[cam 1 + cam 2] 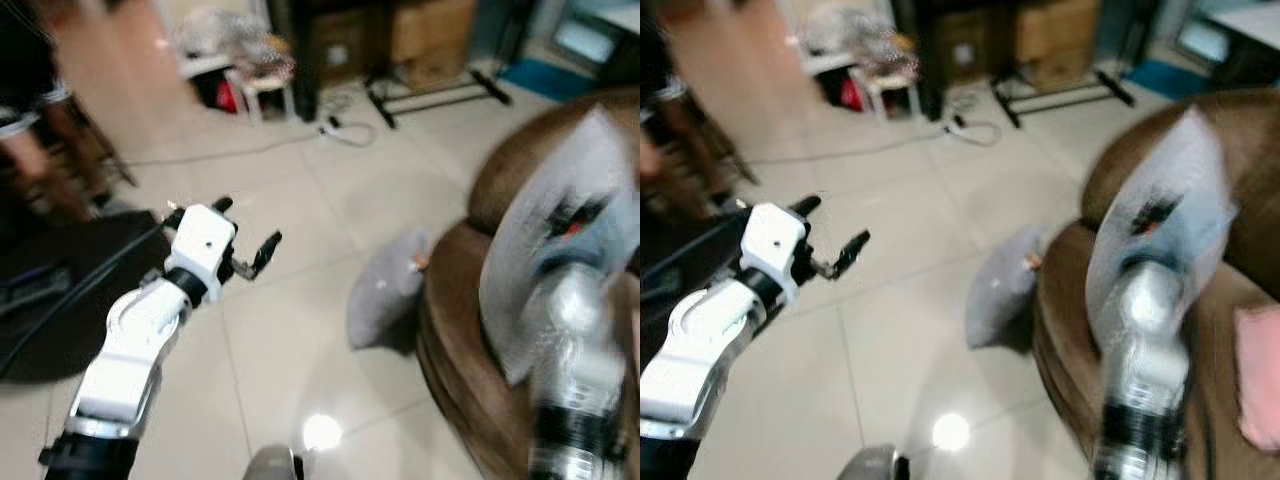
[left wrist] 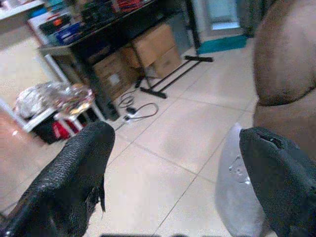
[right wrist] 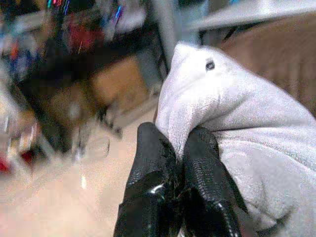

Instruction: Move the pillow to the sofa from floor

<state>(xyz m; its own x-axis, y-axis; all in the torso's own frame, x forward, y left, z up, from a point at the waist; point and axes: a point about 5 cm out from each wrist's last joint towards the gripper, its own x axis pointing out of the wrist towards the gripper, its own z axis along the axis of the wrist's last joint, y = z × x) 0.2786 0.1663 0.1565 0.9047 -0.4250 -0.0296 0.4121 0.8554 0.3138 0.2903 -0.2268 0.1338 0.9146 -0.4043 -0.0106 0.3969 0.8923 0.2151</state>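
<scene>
Cardboard boxes (image 2: 148, 52) stand under a dark table (image 2: 94, 37) at the far side of the tiled floor (image 1: 300, 230); their contents cannot be seen. Beside them, a low white stand (image 1: 235, 75) carries a blurred heap of crumpled, shiny material. A dark cable (image 1: 345, 130) lies coiled on the tiles in front of the boxes. The right gripper (image 3: 180, 163) has its two black fingers pressed together on a fold of a pale grey pillow (image 3: 247, 128). This pillow is held up in the air over the brown sofa (image 1: 460, 330), with the silver right arm (image 1: 1145, 370) rising beneath it, strongly blurred. A second grey pillow (image 1: 385, 290) rests on the floor, leaning against the outer side of the sofa below the raised one. A pink cushion (image 1: 1258, 375) lies on the sofa seat. The left gripper (image 1: 248, 232) is lifted over bare tiles, its fingers spread apart and holding nothing; in the left wrist view the floor pillow shows beyond one fingertip (image 2: 276, 173), near it but not touching. A person (image 1: 30, 110) stands at the far left edge.
</scene>
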